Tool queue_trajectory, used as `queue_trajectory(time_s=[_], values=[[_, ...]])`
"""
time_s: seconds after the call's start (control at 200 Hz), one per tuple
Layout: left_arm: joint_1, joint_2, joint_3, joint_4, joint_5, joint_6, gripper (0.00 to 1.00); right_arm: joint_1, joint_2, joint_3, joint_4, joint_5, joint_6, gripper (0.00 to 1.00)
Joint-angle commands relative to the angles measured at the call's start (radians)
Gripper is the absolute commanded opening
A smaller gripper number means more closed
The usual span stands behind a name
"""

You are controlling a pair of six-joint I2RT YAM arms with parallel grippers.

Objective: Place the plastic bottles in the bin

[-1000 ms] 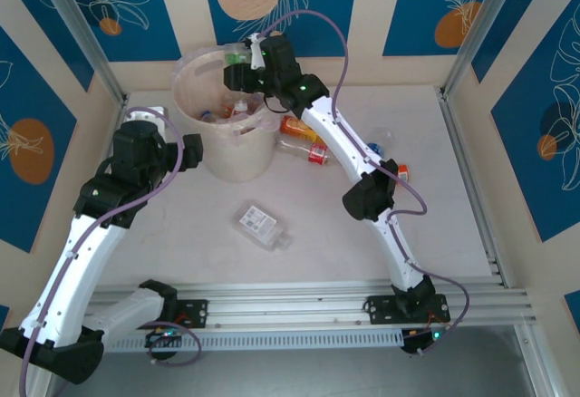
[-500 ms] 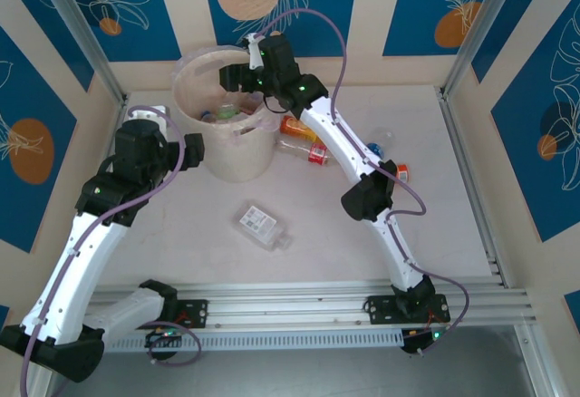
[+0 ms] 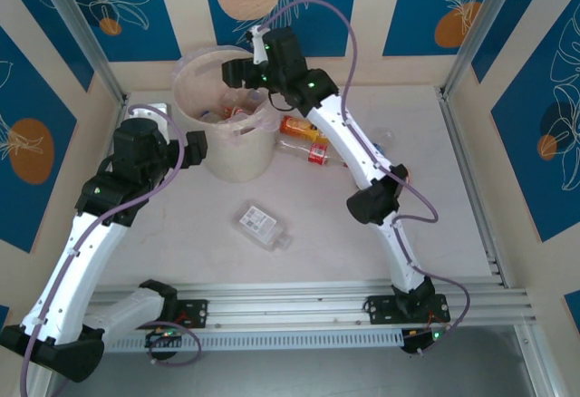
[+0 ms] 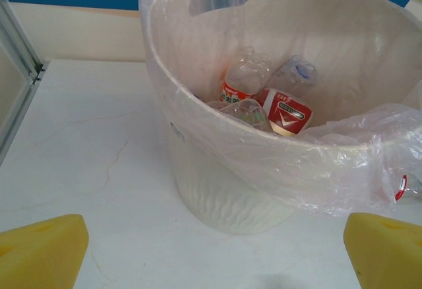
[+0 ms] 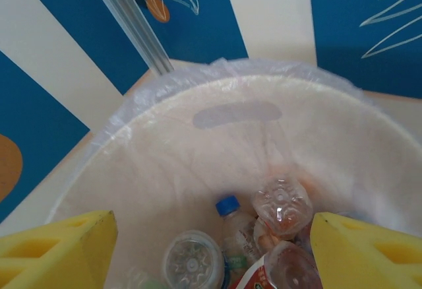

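The cream bin with a clear liner stands at the back left of the table. Several plastic bottles lie inside it, among them a red-labelled one and a blue-capped one. My right gripper hovers over the bin's mouth, open, with nothing between its yellow fingers. My left gripper hovers high beside the bin's left wall, open and empty. On the table lie an orange-labelled bottle, a red-labelled bottle and a flat clear bottle.
Another small bottle peeks out by the right arm's elbow. A metal frame post and rail border the table on the right. The blue patterned back wall stands close behind the bin.
My right gripper has opened over the bin and the bottle it held is gone from its jaws. The right arm has shifted slightly. The left arm has stayed put.
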Motion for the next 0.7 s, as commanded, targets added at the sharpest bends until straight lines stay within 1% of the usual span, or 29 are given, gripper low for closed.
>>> queue_trajectory(time_s=[0.0,0.085,0.145,0.22,0.285,0.395,0.495,0.545,0.695], values=[[0.004,-0.008,0.004,0.024,0.015,-0.011,0.99,0.001,-0.16,-0.041,-0.065,0.092,0.001,0.78],[0.005,-0.008,0.002,0.021,0.008,-0.014,1.0,-0.008,-0.249,-0.129,-0.128,0.175,0.035,0.79],[0.004,-0.01,0.001,0.018,0.0,-0.014,1.0,-0.023,-0.325,-0.234,-0.162,0.24,0.069,0.79],[0.005,-0.014,0.002,0.017,-0.011,-0.011,1.0,-0.049,-0.442,-0.425,-0.177,0.323,0.126,0.79],[0.004,-0.017,-0.001,0.018,-0.014,-0.006,1.0,-0.087,-0.558,-0.612,-0.168,0.352,0.18,0.79],[0.004,-0.021,-0.003,0.021,-0.022,-0.005,1.0,-0.18,-0.746,-0.929,-0.138,0.349,0.278,0.79],[0.004,-0.023,-0.004,0.025,-0.024,-0.005,0.99,-0.289,-0.888,-1.16,-0.128,0.318,0.358,0.8],[0.004,-0.023,-0.006,0.03,-0.022,-0.006,1.0,-0.347,-0.941,-1.249,-0.137,0.304,0.39,0.8],[0.003,-0.017,-0.008,0.038,-0.011,-0.011,0.99,-0.506,-1.048,-1.467,-0.157,0.261,0.446,0.87]])
